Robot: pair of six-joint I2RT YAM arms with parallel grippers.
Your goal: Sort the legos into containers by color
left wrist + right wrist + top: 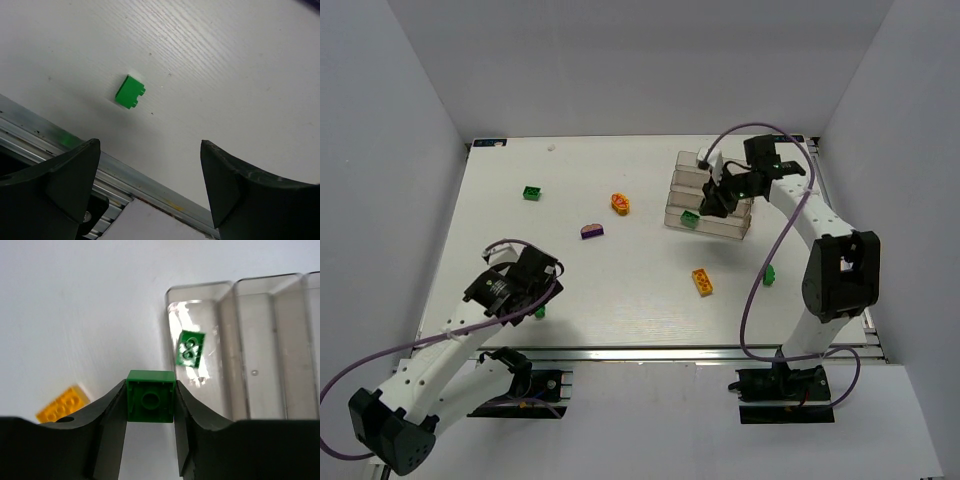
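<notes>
Green square lego [150,402] clamped in right hand [150,388], clear plastic containers [233,340] beyond, left hand [149,150] spread over woodgrain table [225,60]

The table [225,60] was seen as matt white with a fine, wood-like grain. Brushed metal was shown by the rail [35,132] at its near edge. The containers [235,340] were of clear, glossy plastic. Smooth, shiny plastic was shown by the green brick [150,396] and the yellow brick [62,404]. The fingers [107,425] of the right gripper [150,392] were matt black.
</notes>
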